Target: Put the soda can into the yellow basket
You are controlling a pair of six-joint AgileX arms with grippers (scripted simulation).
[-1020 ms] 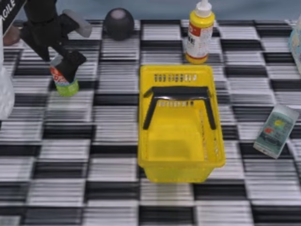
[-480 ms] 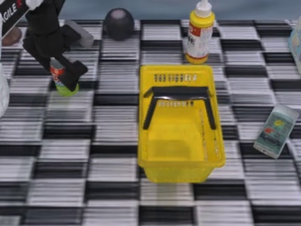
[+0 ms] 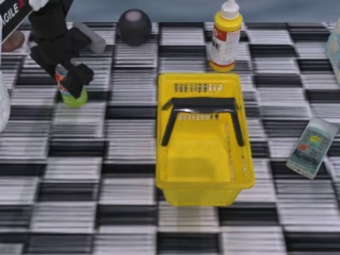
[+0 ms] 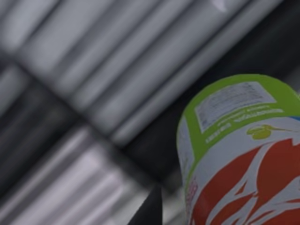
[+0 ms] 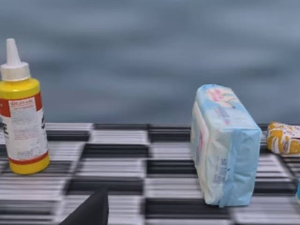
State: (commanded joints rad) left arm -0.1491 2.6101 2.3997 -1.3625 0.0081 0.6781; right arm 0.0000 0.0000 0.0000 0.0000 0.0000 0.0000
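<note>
The soda can (image 3: 69,91) stands at the far left of the table, upright or nearly so, its long axis roughly vertical, with the green base on the checkered table (image 3: 127,175) and only a sliver of the red upper half showing. The left gripper (image 3: 73,79) sits right on top of it — the black fingers come down over the can's upper half and hide the silver top entirely. In the left wrist view the can (image 4: 243,154) fills the lower corner at very close range, green band and red label both plain, which puts the can between or just at the fingers; one dark finger (image 4: 151,211) shows beside it. The fingers look drawn in against the can's sides, and I judge them clamped on it, though the actual contact is hidden in both views.

The yellow basket (image 3: 249,175) lies well apart to the right, in the middle of the table, its black handles (image 3: 202,106) folded across the far half of the opening. So the coming move turns on a lift and a carry rightward and nearer — the open near half of the basket is the clearer drop zone.

The left arm is far the nearer; the right arm is out of the top view, its wrist camera facing the yellow bottle (image 5: 21,122) and a wipes pack (image 5: 225,145).
</note>
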